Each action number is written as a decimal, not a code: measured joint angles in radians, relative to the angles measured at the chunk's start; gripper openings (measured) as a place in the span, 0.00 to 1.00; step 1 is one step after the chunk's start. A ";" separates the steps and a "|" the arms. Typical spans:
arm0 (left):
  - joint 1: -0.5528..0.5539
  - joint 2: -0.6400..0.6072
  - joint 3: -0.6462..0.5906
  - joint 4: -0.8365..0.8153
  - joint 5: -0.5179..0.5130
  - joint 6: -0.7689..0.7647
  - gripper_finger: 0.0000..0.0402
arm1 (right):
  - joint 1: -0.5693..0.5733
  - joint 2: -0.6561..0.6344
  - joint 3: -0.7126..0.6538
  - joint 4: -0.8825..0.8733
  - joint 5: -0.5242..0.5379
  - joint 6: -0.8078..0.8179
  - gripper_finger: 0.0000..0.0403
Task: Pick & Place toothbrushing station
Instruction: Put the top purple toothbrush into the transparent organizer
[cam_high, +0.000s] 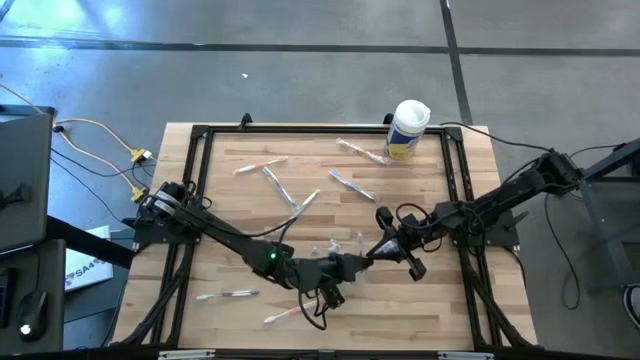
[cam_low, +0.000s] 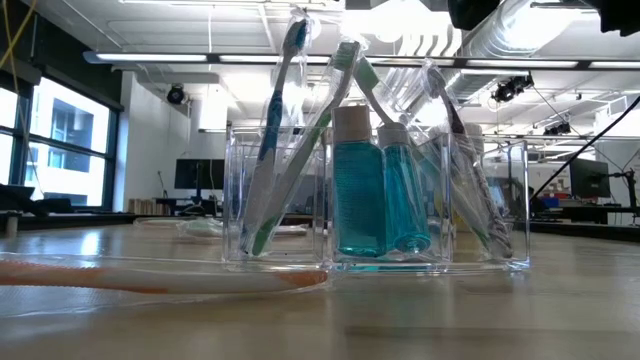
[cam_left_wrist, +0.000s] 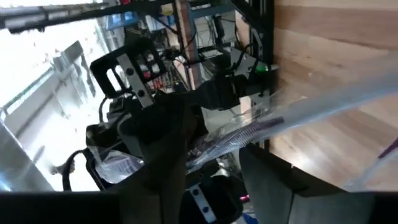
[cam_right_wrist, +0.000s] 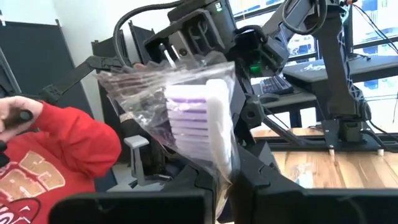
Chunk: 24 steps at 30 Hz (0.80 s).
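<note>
The toothbrushing station (cam_low: 375, 200) is a clear plastic holder standing on the table, with several toothbrushes and two blue white-capped bottles upright in its compartments. It shows faintly in the high view (cam_high: 338, 246). My left gripper (cam_high: 350, 266) and right gripper (cam_high: 378, 250) meet just beside it. Only the right one is shut on a toothbrush in a clear wrapper (cam_right_wrist: 199, 118) with purple and white bristles. The toothbrush also shows in the left wrist view (cam_left_wrist: 249, 132). My left gripper is part open at the wrapped toothbrush, close to my right gripper. The brush runs out from between its fingers across the table (cam_left_wrist: 323, 111) and is lifted clear. My right gripper pinches the wrapped toothbrush just below its bristle head (cam_right_wrist: 219, 163), between its two fingers. The head stands up above the fingers, wrapped in loose clear film and lifted clear of the table.
Several wrapped toothbrushes lie loose on the wooden table, such as one at the far side (cam_high: 280, 186) and one near the front (cam_high: 228, 295). An orange-handled one (cam_low: 150, 275) lies close to the low camera. A white canister with a yellow label (cam_high: 408, 128) stands at the far right. A person in red (cam_right_wrist: 56, 162) is beyond the table.
</note>
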 joint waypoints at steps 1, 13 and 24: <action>0.000 0.000 0.000 0.011 -0.015 -0.030 0.39 | 0.000 0.000 0.000 0.001 0.001 0.001 0.02; -0.026 -0.037 0.008 0.121 -0.301 -0.240 0.43 | 0.020 -0.120 -0.008 -0.222 0.058 -0.028 0.02; -0.111 -0.186 0.019 -0.093 -0.445 -0.421 0.43 | 0.151 -0.231 -0.002 -0.311 0.263 -0.118 0.02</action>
